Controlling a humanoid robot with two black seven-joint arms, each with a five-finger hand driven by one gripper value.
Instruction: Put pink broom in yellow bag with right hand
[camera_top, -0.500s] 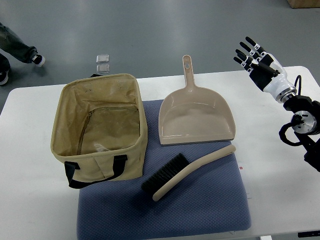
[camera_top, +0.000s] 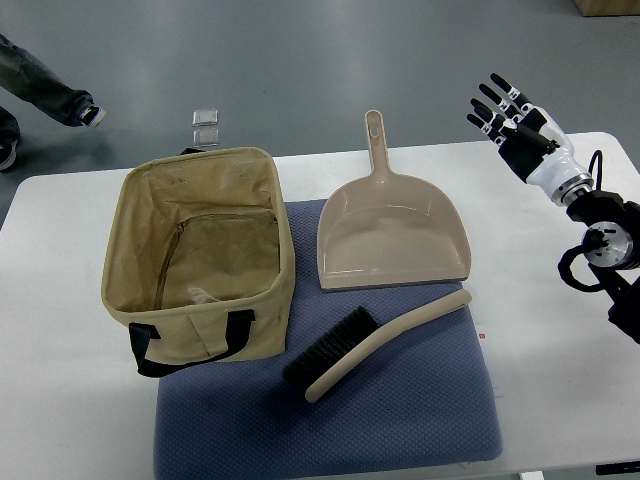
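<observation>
Hovering high off the mat's far right corner, the right hand (camera_top: 515, 118) has its fingers spread and holds nothing, apparently poised before any reach. One broom (camera_top: 368, 342) lies on the mat (camera_top: 420, 410), bristles toward the bag (camera_top: 200, 255), handle angled right, likely so the hand can meet it. One bag stands open on the mat's left edge, mouth up, ready to receive. One dustpan (camera_top: 392, 238) rests beyond the broom. The broom isn't touched yet.

Person's foot (camera_top: 88, 115) farther right.
</observation>
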